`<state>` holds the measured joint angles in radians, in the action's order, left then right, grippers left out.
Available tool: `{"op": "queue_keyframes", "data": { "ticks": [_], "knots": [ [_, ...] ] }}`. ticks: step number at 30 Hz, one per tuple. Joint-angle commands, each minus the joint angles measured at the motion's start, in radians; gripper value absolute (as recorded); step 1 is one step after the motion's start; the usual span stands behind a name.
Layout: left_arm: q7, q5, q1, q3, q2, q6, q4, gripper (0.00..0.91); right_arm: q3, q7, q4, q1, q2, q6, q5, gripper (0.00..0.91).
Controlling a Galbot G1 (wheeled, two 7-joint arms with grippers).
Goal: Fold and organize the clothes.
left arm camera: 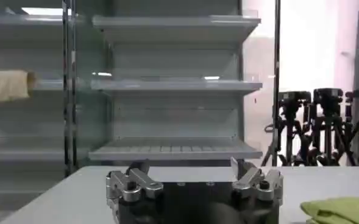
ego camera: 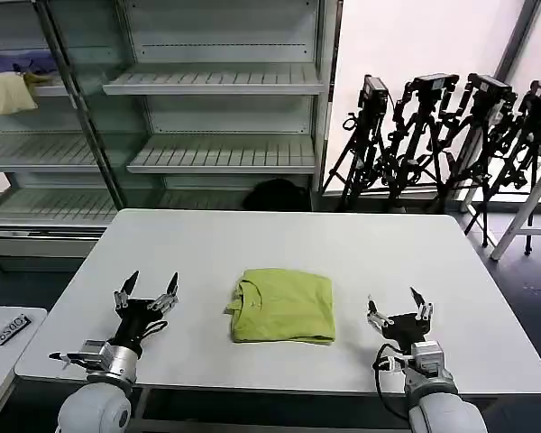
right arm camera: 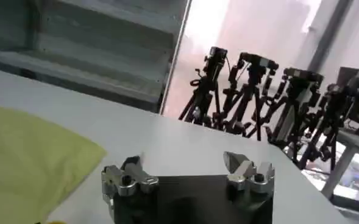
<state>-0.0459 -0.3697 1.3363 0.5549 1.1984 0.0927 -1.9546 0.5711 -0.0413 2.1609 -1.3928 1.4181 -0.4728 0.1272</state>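
Grey metal shelving [ego camera: 221, 81] lines the back of the room, with a row of black camera tripods [ego camera: 451, 135] standing against a bright window beside it, and a white table [ego camera: 279, 244] stands in front. Near its front edge, the left gripper [ego camera: 147, 290] hovers above the tabletop with its two fingers spread wide apart, holding nothing and touching nothing. The right gripper [ego camera: 395, 305] hangs at the opposite front corner, likewise spread wide and empty.

Between the two grippers, well apart from each, lies the lime yellow-green T-shirt [ego camera: 282, 307], folded into a compact, roughly square bundle flat on the table, with its collar toward the left gripper. Its printed graphic is folded out of sight.

From the left wrist view, the left gripper's fingers [left arm camera: 133, 176] frame the shelving behind, and just a corner of the T-shirt [left arm camera: 341, 210] enters at the edge, the rest being cut off. From the right wrist view, the T-shirt [right arm camera: 27, 164] spreads beside that gripper's open fingers [right arm camera: 240, 167], its far side cropped.

A pale yellow cloth [ego camera: 9, 92] and a purple cloth [ego camera: 18, 61] sit on an upper shelf far beyond the left gripper.
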Motion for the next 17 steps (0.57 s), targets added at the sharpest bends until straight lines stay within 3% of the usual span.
{"op": "queue_keyframes", "data": {
  "ticks": [1,10,14,17],
  "knots": [
    [-0.013,0.022,-0.01,-0.017,-0.021,-0.033,0.02,0.907,0.024,-0.039,0.016,-0.024,-0.032,0.033,-0.008,0.907],
    [-0.013,0.031,-0.014,-0.068,-0.072,-0.038,0.039,0.907,0.041,-0.059,-0.035,-0.012,-0.08,0.079,-0.138,0.907],
    [-0.013,0.032,-0.019,-0.069,-0.073,-0.04,0.051,0.907,0.036,-0.059,-0.048,-0.004,-0.086,0.067,-0.139,0.907],
    [-0.013,0.033,-0.015,-0.061,-0.068,-0.046,0.051,0.907,0.03,-0.03,-0.054,-0.002,-0.076,0.045,-0.194,0.907]
  ]
}}
